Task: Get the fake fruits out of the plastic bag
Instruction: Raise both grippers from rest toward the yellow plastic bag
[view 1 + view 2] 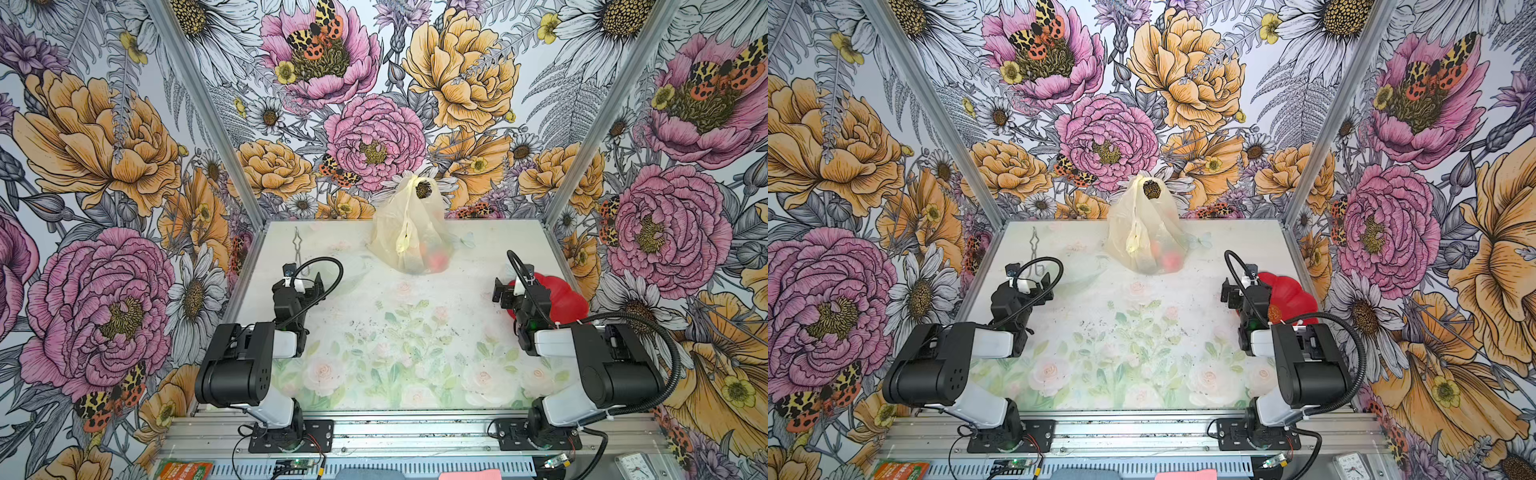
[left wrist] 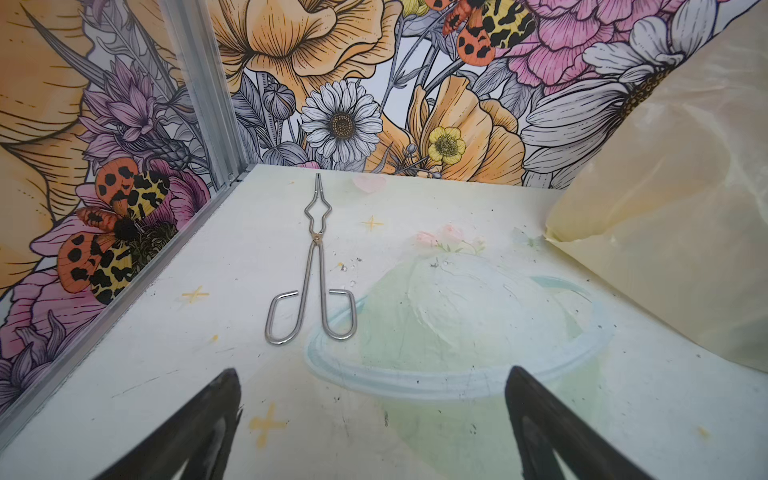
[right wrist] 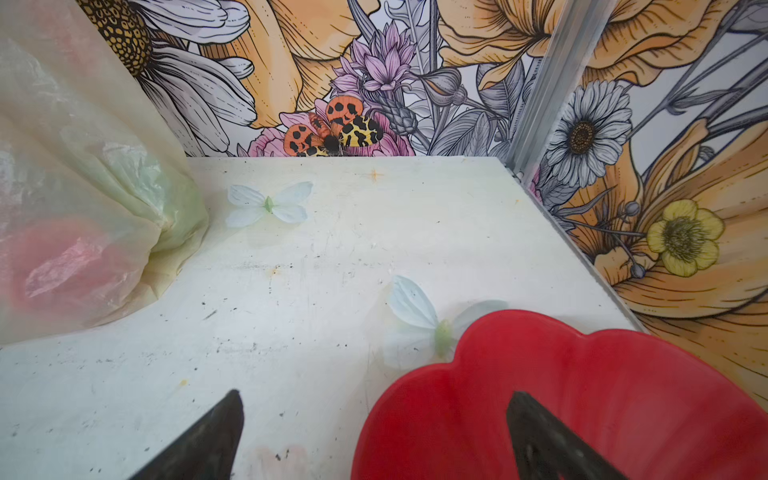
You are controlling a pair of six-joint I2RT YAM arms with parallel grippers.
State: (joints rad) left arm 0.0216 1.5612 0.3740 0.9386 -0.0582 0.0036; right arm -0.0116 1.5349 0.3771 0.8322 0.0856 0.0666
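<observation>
Floral table (image 1: 415,332) holds plastic bag (image 1: 409,232); red plate (image 1: 1293,297) bears gold emblem (image 1: 1274,312).

On my left, metal tongs (image 2: 317,237) lie flat on the pale, flower-printed tabletop (image 1: 395,345), near its far left corner. On my right, a red flower-shaped plate (image 3: 623,374) sits by the right edge. Floral walls (image 1: 374,137) enclose three sides. A small clock (image 1: 633,465) lies front right.
</observation>
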